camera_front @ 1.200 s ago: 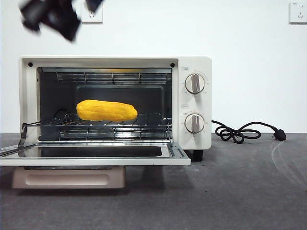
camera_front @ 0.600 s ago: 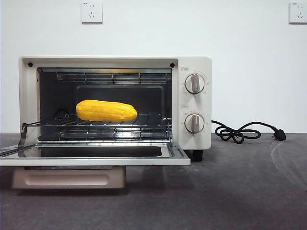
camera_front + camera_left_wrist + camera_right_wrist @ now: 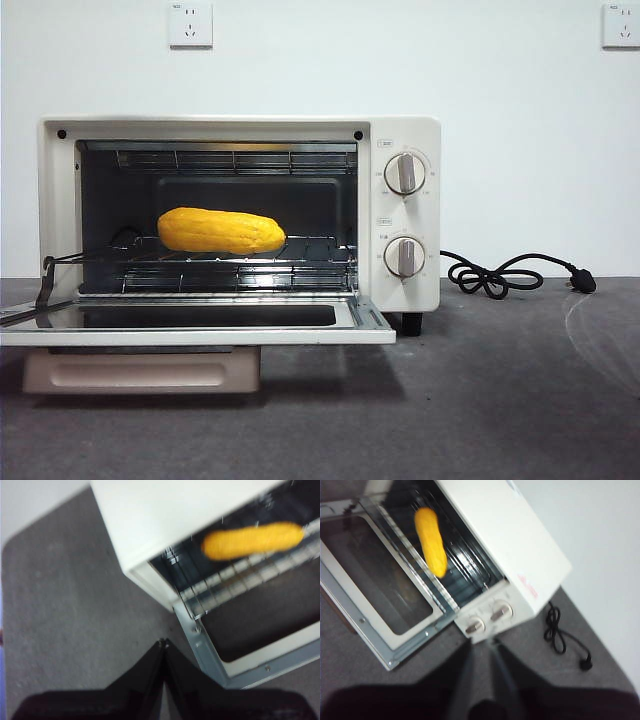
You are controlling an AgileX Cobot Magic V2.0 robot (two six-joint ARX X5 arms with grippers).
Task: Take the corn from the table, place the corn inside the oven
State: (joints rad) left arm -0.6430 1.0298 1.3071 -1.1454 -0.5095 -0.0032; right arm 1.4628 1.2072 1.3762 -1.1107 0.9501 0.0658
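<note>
The yellow-orange corn (image 3: 221,231) lies lengthwise on the wire rack inside the cream-white oven (image 3: 405,215), whose door (image 3: 200,328) hangs open and flat. Neither gripper shows in the front view. In the left wrist view my left gripper (image 3: 162,643) is shut and empty above the table (image 3: 75,610), off the oven's left side, with the corn (image 3: 252,540) well away from it. The right wrist view is blurred: my right gripper (image 3: 481,645) hovers high in front of the knobs with a narrow gap between its jaws, holding nothing, and the corn (image 3: 431,541) is far from it.
A black power cord (image 3: 500,275) with its plug lies on the table (image 3: 500,400) to the right of the oven. The open door sticks out toward the front. Two wall sockets (image 3: 190,24) sit on the white wall behind.
A dark arm that was at the top left of the front view one second ago has moved out of view. The corn and the oven door have not moved.
</note>
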